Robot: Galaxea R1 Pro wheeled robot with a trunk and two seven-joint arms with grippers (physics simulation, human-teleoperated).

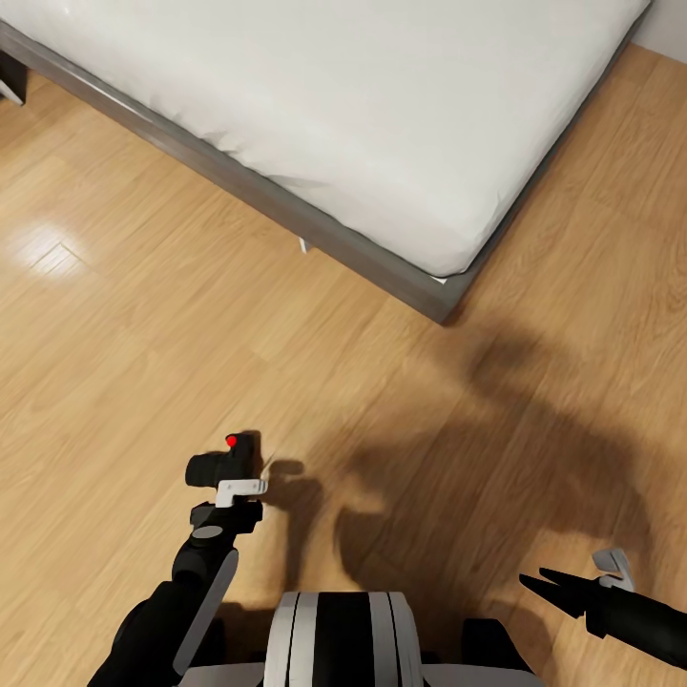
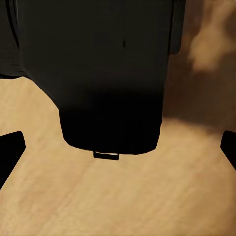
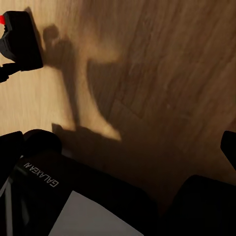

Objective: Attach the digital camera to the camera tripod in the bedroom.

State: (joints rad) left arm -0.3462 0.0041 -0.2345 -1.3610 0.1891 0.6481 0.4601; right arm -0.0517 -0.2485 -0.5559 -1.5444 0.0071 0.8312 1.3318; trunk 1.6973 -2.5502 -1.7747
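Left pincer (image 1: 232, 482) pinches the digital camera (image 1: 225, 462) above bare floor (image 1: 114, 382), bed (image 1: 382, 143) beyond, right pincer (image 1: 549, 584) spread.

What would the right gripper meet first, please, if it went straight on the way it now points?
Probably the bare wood floor: the right gripper points left and downward, with nothing between. Depth is unclear.

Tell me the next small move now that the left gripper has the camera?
Probably turn the base or head to look for the tripod. The left gripper holds the digital camera above bare wood floor, with the bed ahead; the right gripper hangs open.
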